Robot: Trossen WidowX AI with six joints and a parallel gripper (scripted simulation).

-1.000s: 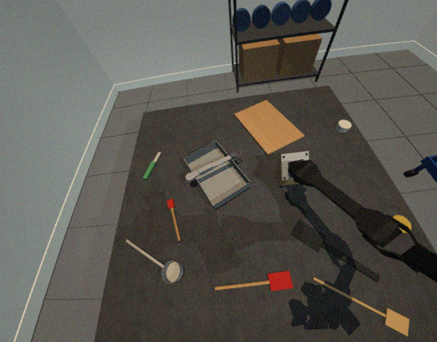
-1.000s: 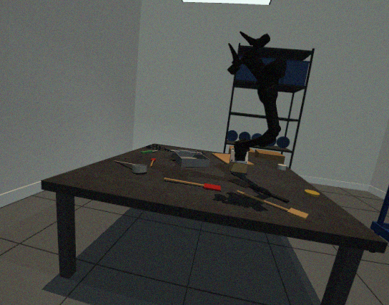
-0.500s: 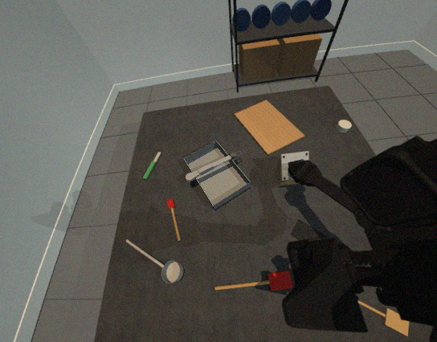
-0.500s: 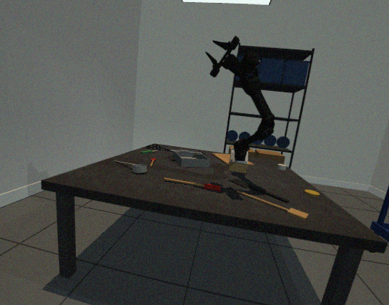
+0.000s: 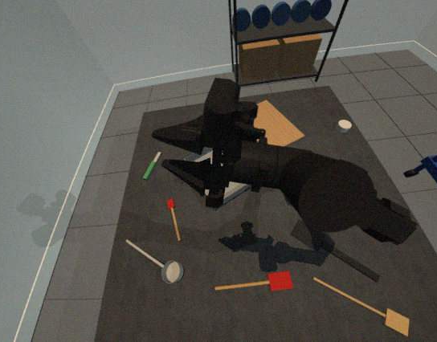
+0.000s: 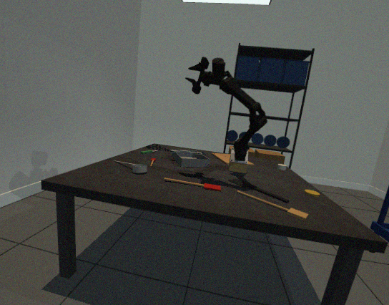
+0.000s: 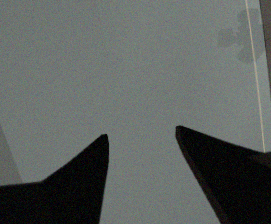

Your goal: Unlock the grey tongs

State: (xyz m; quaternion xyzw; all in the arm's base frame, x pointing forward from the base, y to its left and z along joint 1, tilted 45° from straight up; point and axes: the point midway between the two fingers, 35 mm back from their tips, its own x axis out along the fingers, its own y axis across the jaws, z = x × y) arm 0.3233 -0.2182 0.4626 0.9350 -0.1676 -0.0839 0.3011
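My gripper [image 5: 158, 148] [image 6: 187, 73] [image 7: 142, 135] is open and empty, high above the table, its fingers pointing toward the left wall. The grey roasting tin [image 5: 235, 193] [image 6: 193, 163] stands on the table far below the gripper; in the top view the gripper and arm cover much of it. The grey tongs [image 6: 196, 152] show only as a thin pale shape across the tin's top in the exterior view; the arm hides them in the top view. Their lock cannot be made out. The wooden board [image 5: 279, 125] [image 6: 221, 157] lies behind the tin, partly hidden by the gripper.
A green-handled tool [image 5: 149, 170], a small red-headed tool [image 5: 175, 221], a round pan [image 5: 173, 272], a red spatula [image 5: 280, 281] and a wooden spatula [image 5: 397, 322] lie around the table. A white cup [image 5: 344, 126] stands at the back right. A shelf rack [image 6: 267, 86] stands behind.
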